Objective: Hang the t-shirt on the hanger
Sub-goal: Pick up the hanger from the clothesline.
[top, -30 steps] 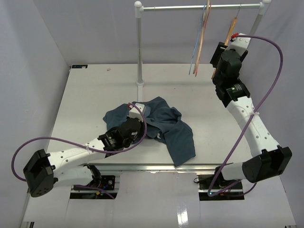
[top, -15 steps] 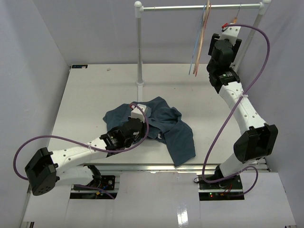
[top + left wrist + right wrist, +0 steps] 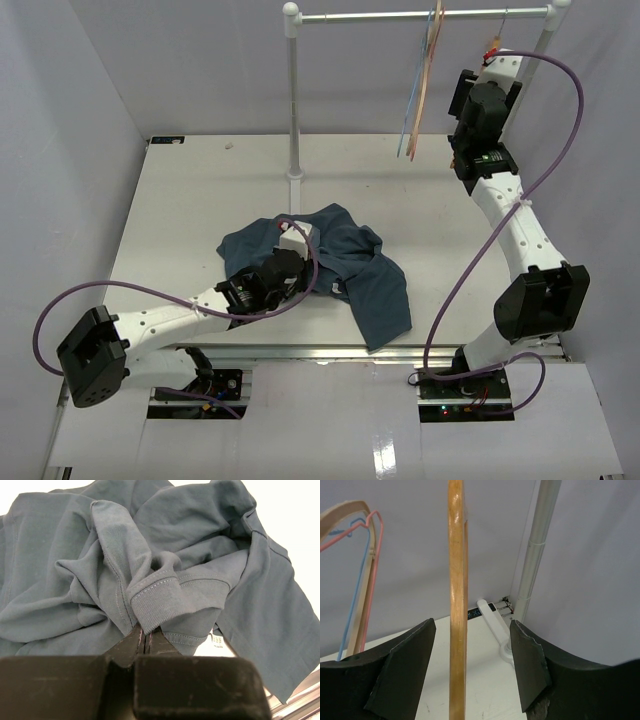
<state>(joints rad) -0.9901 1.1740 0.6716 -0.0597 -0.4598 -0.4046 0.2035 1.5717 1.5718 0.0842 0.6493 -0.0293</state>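
The dark teal t-shirt [image 3: 372, 282] lies crumpled on the white table, near the front middle. My left gripper [image 3: 298, 262] rests on its left part. In the left wrist view the jaws [image 3: 145, 636] are shut on a ribbed hem fold of the t-shirt [image 3: 200, 535]. My right gripper [image 3: 487, 58] is raised to the rail at the back right. In the right wrist view it [image 3: 471, 630] is open, and the wooden hanger [image 3: 456, 605] hangs edge-on between the fingers, nearer the left one and touching neither. In the top view the right wrist hides the hanger.
A metal rail [image 3: 420, 16] on a white pole [image 3: 293, 100] spans the back. Thin blue, pink and orange hangers [image 3: 425, 90] hang left of my right wrist and also show in the right wrist view [image 3: 367, 565]. The rail's right post [image 3: 535, 555] stands close behind.
My right arm has moved toward the back, and the wooden hanger now sits between its open fingers. My left gripper has crept slightly forward on the t-shirt.
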